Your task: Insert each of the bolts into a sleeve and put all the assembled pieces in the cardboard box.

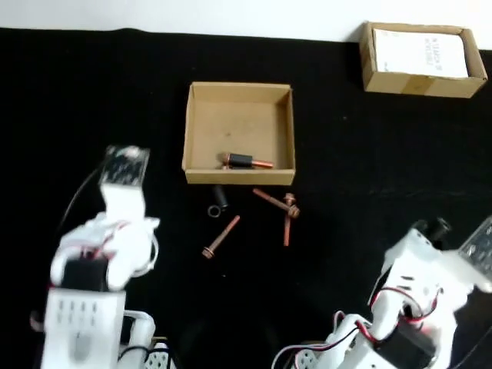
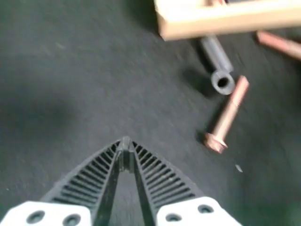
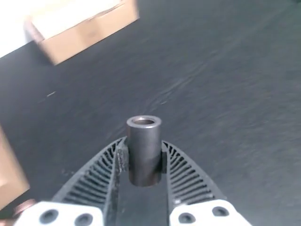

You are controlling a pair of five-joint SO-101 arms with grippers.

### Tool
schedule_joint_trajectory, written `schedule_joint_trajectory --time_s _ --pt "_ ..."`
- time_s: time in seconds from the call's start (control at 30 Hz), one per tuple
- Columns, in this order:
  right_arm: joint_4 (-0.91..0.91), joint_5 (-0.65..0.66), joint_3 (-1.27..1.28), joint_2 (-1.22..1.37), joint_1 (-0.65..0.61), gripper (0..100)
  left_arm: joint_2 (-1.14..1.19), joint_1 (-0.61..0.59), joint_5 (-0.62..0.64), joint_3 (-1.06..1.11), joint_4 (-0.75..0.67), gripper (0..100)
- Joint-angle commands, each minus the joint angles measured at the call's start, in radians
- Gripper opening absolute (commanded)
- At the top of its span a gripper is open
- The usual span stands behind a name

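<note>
Two assembled pieces [image 1: 244, 161] lay in the cardboard box [image 1: 240, 176] at centre frame; three bolts [image 1: 221, 236] lay loose below it (most work undone). Right fingers [image 3: 181, 165] clamped a sleeve [image 3: 144, 149]; left fingers [image 2: 155, 174] were together, empty.

The bolt [image 2: 228, 115] looks coppery metal, sleeve [image 3: 144, 148] smooth, box [image 1: 240, 123] matt cardboard.

A black table [image 1: 92, 100] is spread across the frame. At the upper right a small box [image 1: 415, 84] is set on it, and a white printed sheet [image 1: 421, 52] is laid inside. A white strip [image 1: 154, 14] is seen along the top edge.
</note>
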Motion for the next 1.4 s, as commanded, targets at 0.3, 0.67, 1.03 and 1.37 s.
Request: schedule_joint_trajectory --time_s 0.3,0.67,1.03,1.37 --pt "-0.469 0.153 0.464 -0.154 0.486 0.8 0.699 0.341 -0.381 -0.704 0.118 2" --pt "-0.791 0.153 0.667 -0.154 0.642 0.8 1.148 0.59 -1.028 -1.064 0.339 2" --pt "-0.791 0.221 0.671 -0.154 0.751 0.8 1.67 0.595 -1.313 -1.681 0.465 19" --pt "-0.794 0.23 0.671 -0.154 0.788 0.8 1.888 0.621 -1.31 -1.876 0.459 19"
